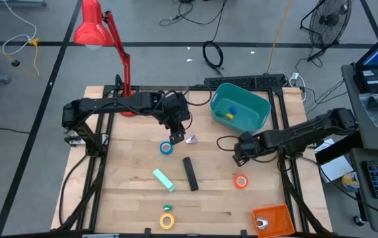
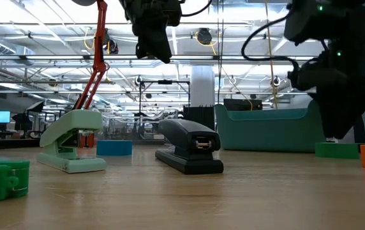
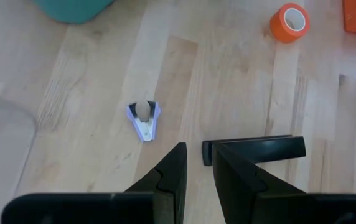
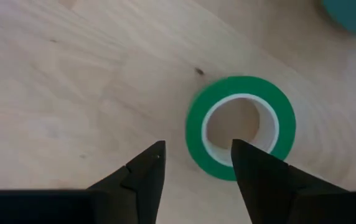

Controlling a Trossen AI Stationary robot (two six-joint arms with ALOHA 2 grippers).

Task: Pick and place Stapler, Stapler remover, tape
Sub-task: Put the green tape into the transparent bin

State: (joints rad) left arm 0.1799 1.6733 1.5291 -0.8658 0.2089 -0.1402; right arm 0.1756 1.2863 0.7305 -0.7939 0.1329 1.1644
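The slim black bar-shaped stapler (image 1: 190,174) lies flat on the pale wooden tabletop (image 1: 129,198), toward the front from the teal plastic bin (image 1: 240,109) that stands at the back, and nothing touches it. Just in front of the bin lies a small lilac-and-white staple remover (image 1: 190,139), with a blue tape ring (image 1: 166,148) a little further from the bin beside it. The left gripper (image 1: 174,138) hangs over the tabletop between those two, its fingers drawn narrow with only a slim gap and nothing between them; in its wrist view the staple remover (image 3: 144,118) sits just ahead of the fingertips.

The right gripper (image 1: 240,157) is in front of the bin, on the side away from the left gripper. Its fingers stand apart and empty, hovering over a green tape ring (image 4: 241,126) with a pale core, which lies flat on the wood. An orange tape ring (image 1: 241,181) lies further forward from the bin than that gripper, and the stapler lies between it and a mint-green stapler (image 1: 163,179). Farthest from the bin, near the tabletop's front edge, sit a yellow tape ring (image 1: 168,221) and a flat orange tray-like piece (image 1: 273,220). A red desk lamp (image 1: 101,30) rises beside the bin at the back edge.
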